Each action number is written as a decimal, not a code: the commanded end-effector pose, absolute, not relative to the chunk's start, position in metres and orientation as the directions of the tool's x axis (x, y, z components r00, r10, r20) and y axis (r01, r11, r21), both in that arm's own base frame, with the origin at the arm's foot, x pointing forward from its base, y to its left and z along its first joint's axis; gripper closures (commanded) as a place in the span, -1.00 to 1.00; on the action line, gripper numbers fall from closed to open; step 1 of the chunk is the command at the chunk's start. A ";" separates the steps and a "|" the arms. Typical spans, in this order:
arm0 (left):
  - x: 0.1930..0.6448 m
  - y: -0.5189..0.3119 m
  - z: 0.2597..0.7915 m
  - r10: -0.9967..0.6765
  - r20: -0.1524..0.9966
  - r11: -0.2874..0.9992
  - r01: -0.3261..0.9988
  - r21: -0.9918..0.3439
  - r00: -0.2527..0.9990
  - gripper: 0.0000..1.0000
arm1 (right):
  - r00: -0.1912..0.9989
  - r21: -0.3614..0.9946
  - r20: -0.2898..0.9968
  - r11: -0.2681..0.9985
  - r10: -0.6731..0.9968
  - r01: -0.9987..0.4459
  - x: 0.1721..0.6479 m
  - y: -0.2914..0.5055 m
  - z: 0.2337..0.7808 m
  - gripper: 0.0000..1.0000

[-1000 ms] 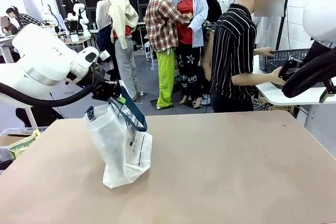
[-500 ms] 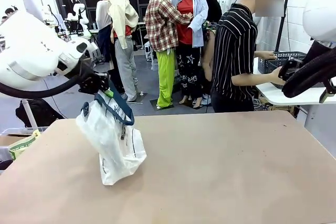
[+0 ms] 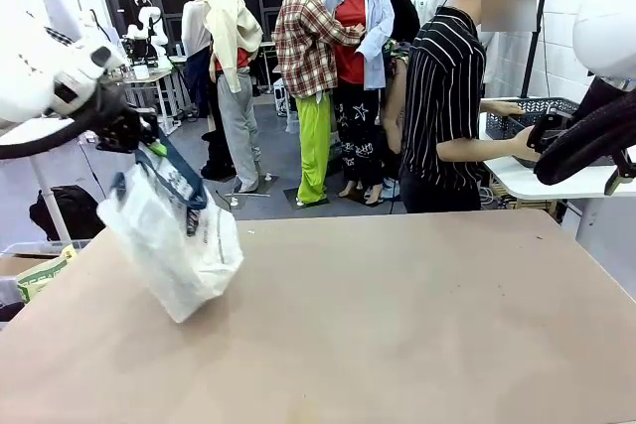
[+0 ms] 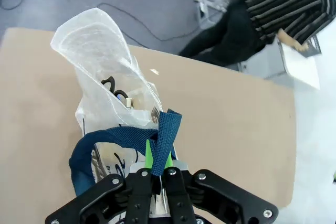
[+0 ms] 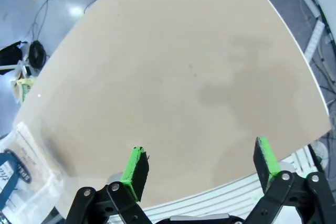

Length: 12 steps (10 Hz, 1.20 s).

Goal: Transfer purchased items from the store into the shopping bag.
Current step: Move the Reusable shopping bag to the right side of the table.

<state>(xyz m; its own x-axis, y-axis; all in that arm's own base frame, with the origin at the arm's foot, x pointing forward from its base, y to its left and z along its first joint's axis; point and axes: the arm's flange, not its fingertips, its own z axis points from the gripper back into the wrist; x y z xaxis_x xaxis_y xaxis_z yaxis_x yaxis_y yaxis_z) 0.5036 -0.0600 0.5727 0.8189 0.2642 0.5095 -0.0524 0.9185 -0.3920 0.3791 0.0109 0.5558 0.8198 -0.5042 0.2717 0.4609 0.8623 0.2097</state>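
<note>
The shopping bag (image 3: pixel 177 250), whitish crinkly plastic with dark blue straps, leans tilted at the table's left edge. My left gripper (image 3: pixel 134 134) is shut on one blue strap (image 4: pixel 164 135) and holds the bag (image 4: pixel 102 72) up from above. My right gripper (image 5: pixel 202 162) is open over bare tabletop, with nothing between its green pads (image 5: pixel 137 165); the bag (image 5: pixel 23 163) lies at that view's lower left corner. The store, a dark grey lattice basket (image 3: pixel 537 109), stands on a white side table at the far right, and the person's hands rest on it. The purchased items show inside the bag's open mouth.
A person in a striped shirt (image 3: pixel 442 96) stands beyond the table's far edge, turned toward the basket. My right arm (image 3: pixel 596 131) hangs over the right side. The brown tabletop (image 3: pixel 397 315) is bare from the middle to the right.
My left arm has swung to the left with the strap in its grip, and the bag has slid left with it and tilted over. The right arm has not moved.
</note>
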 end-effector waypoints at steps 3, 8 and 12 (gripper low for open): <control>0.497 -0.003 0.610 0.439 0.448 0.884 -0.286 -0.369 0.779 1.00 | 0.824 0.206 0.277 0.868 -0.494 0.451 0.380 0.011 0.556 -1.00; 0.499 0.060 0.595 0.503 0.351 0.864 -0.455 -0.215 0.790 1.00 | 0.824 0.206 0.277 0.868 -0.494 0.451 0.380 0.011 0.556 -1.00; 0.504 0.069 0.569 0.468 0.296 0.884 -0.431 -0.182 0.833 0.43 | 0.824 0.206 0.277 0.868 -0.494 0.451 0.380 0.011 0.556 -1.00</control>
